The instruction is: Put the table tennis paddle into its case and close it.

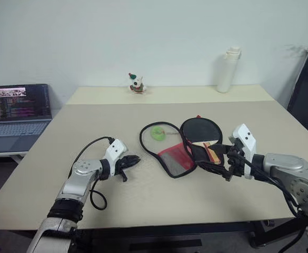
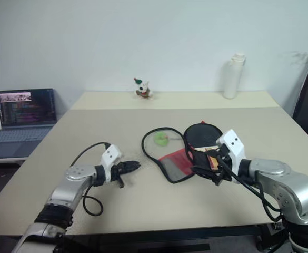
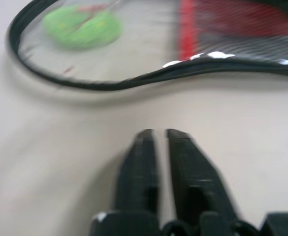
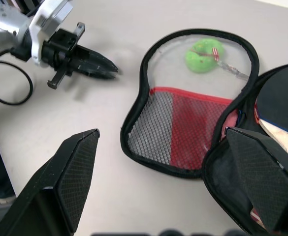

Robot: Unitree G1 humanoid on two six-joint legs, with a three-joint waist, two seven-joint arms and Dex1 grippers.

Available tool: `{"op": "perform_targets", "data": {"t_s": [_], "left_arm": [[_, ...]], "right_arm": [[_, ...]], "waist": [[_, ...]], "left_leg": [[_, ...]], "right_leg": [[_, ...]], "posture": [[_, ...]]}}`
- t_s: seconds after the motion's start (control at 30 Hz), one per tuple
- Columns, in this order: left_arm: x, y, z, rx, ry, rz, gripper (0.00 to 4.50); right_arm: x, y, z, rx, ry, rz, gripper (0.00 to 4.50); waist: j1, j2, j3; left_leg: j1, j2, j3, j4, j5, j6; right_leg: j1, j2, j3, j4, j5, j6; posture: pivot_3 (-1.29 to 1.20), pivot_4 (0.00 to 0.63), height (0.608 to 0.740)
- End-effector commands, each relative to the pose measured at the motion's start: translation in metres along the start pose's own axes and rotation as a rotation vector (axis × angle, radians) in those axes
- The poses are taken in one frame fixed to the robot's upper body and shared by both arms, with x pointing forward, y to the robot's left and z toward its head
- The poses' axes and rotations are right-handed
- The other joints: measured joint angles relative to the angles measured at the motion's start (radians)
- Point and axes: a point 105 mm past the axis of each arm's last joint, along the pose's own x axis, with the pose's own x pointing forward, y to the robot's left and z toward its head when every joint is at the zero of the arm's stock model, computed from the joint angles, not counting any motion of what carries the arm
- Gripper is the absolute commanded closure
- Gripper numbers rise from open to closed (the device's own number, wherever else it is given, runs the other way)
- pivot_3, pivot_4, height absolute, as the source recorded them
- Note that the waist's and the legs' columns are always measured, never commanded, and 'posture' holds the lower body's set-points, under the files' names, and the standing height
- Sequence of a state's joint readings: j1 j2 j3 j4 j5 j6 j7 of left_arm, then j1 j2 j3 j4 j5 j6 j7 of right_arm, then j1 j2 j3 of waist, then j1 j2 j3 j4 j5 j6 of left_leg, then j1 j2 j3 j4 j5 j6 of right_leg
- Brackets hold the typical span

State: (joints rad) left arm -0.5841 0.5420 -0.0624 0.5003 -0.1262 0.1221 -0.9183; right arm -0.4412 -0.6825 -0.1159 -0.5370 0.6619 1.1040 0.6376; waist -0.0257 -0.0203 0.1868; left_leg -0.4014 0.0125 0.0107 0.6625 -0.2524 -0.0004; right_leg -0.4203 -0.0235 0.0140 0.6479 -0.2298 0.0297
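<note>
as case (image 1: 177, 147) lies open, paddle (image 4: 281, 115) inside, handle nearest robot

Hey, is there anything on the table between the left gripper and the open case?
Nothing visible. The left gripper, fingers shut, points at the open flap of the case, with only bare table between them. The green ball lies under the flap's clear window, not in the gap.
</note>
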Motion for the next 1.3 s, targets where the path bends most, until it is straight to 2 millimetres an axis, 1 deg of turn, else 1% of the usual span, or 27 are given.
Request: {"op": "perform_targets", "data": {"t_s": [0.03, 0.13, 0.23, 0.4, 0.43, 0.5, 0.57, 0.67, 0.77, 0.87, 0.93, 1.0, 1.13, 1.23, 1.3], "left_arm": [[0.009, 0.006, 0.012, 0.022, -0.033, 0.019, 4.46], [0.021, 0.008, 0.016, 0.01, -0.053, 0.034, 4.46], [0.034, 0.002, 0.023, -0.008, -0.08, 0.002, 4.46], [0.055, -0.002, 0.025, -0.02, -0.078, -0.007, 4.46], [0.059, -0.004, 0.028, -0.017, -0.081, -0.013, 4.46], [0.068, -0.007, 0.039, -0.002, -0.098, -0.031, 4.46], [0.076, -0.012, 0.06, 0.021, -0.15, -0.076, 4.46], [0.081, -0.022, 0.091, 0.07, -0.22, -0.163, 4.46], [0.089, -0.033, 0.128, 0.127, -0.286, -0.233, 4.46], [0.1, -0.045, 0.156, 0.165, -0.328, -0.27, 4.46], [0.109, -0.054, 0.169, 0.178, -0.343, -0.274, 4.46], [0.117, -0.059, 0.176, 0.169, -0.348, -0.263, 4.46], [0.128, -0.064, 0.181, 0.138, -0.344, -0.212, 4.46], [0.13, -0.066, 0.185, 0.135, -0.362, -0.205, 4.46], [0.127, -0.063, 0.183, 0.137, -0.369, -0.204, 4.46]], "right_arm": [[-0.004, 0.003, 0.007, -0.032, -0.029, 0.007, 0.0], [-0.004, 0.003, 0.005, -0.033, -0.02, 0.009, 0.0], [-0.004, 0.003, 0.004, -0.034, -0.018, 0.008, 0.0], [-0.004, 0.003, 0.001, -0.036, -0.011, 0.005, 0.0], [-0.004, 0.003, 0.0, -0.036, -0.008, 0.004, 0.0], [-0.005, 0.002, -0.002, -0.036, -0.002, 0.0, 0.0], [-0.007, 0.0, -0.004, -0.035, 0.005, -0.012, 0.0], [-0.012, -0.003, -0.006, -0.031, 0.013, -0.032, 0.0], [-0.019, -0.009, -0.009, -0.025, 0.029, -0.062, 0.0], [-0.026, -0.015, -0.012, -0.02, 0.039, -0.096, 0.0], [-0.03, -0.023, -0.013, -0.011, 0.042, -0.141, 0.0], [-0.031, -0.029, -0.013, -0.006, 0.042, -0.175, 0.0], [-0.034, -0.037, -0.012, -0.001, 0.038, -0.224, 0.0], [-0.035, -0.044, -0.011, 0.001, 0.031, -0.26, 0.0], [-0.034, -0.051, -0.011, 0.012, 0.024, -0.294, 0.0]], "waist": [[0.0, 0.0, 0.0], [0.002, 0.0, 0.0], [0.003, 0.0, 0.0], [0.003, -0.001, 0.0], [0.002, -0.001, 0.0], [0.003, -0.001, 0.0], [0.004, -0.002, 0.001], [0.004, -0.002, 0.001], [0.007, -0.002, 0.001], [0.011, -0.002, 0.001], [0.012, -0.002, 0.001], [0.012, -0.003, 0.001], [0.006, -0.003, 0.001], [0.003, -0.003, 0.001], [0.002, -0.003, 0.001]], "left_leg": [[0.0, 0.0, 0.0, 0.0, 0.0, 0.0], [0.0, 0.0, 0.0, 0.0, 0.0, 0.0], [0.0, 0.0, 0.0, 0.0, 0.0, 0.0], [0.0, -0.001, 0.0, 0.0, 0.0, 0.0], [0.0, -0.001, 0.0, 0.0, 0.0, 0.0], [-0.001, -0.001, 0.0, 0.0, 0.0, 0.0], [-0.001, -0.001, 0.0, 0.0, 0.0, 0.0], [-0.002, -0.001, 0.0, 0.0, 0.0, 0.0], [-0.002, -0.001, 0.0, 0.0, 0.0, 0.0], [-0.002, -0.002, 0.0, 0.0, 0.0, 0.0], [-0.002, -0.002, 0.0, 0.0, 0.0, 0.0], [-0.002, -0.003, 0.001, 0.0, 0.0, 0.0], [-0.001, -0.003, 0.001, 0.0, 0.0, 0.0], [-0.001, -0.002, 0.001, 0.0, 0.0, 0.0], [-0.001, -0.002, 0.001, 0.0, 0.0, 0.0]], "right_leg": [[0.0, 0.0, 0.0, 0.0, 0.0, 0.0], [0.0, 0.0, 0.0, 0.0, 0.001, -0.001], [0.0, 0.0, 0.0, 0.0, 0.001, -0.001], [0.0, 0.0, 0.0, 0.0, 0.0, 0.0], [0.0, 0.0, 0.0, 0.0, 0.0, 0.0], [0.0, 0.0, 0.0, 0.0, 0.0, 0.0], [0.0, 0.0, 0.0, 0.0, 0.0, 0.0], [0.0, 0.0, -0.001, -0.001, 0.001, 0.0], [0.0, 0.0, 0.0, -0.001, 0.001, 0.0], [0.0, 0.0, 0.0, -0.002, 0.0, 0.001], [0.0, 0.0, 0.0, -0.002, 0.0, 0.001], [0.0, 0.0, 0.0, -0.002, 0.0, 0.002], [0.0, 0.002, 0.0, -0.001, 0.0, 0.002], [-0.001, 0.003, 0.0, -0.001, 0.0, 0.002], [-0.001, 0.003, 0.0, -0.001, 0.0, 0.002]], "posture": [[0.0, 0.15, 0.74], [0.0, 0.15, 0.74], [0.0, 0.15, 0.74], [0.0, 0.15, 0.74], [0.0, 0.15, 0.74], [0.0, 0.15, 0.74], [0.0, 0.15, 0.74], [0.0, 0.15, 0.74], [0.0, 0.15, 0.74], [0.0, 0.15, 0.74], [0.0, 0.15, 0.74], [0.0, 0.15, 0.74], [0.0, 0.15, 0.74], [0.0, 0.15, 0.74], [0.0, 0.15, 0.74]]}}
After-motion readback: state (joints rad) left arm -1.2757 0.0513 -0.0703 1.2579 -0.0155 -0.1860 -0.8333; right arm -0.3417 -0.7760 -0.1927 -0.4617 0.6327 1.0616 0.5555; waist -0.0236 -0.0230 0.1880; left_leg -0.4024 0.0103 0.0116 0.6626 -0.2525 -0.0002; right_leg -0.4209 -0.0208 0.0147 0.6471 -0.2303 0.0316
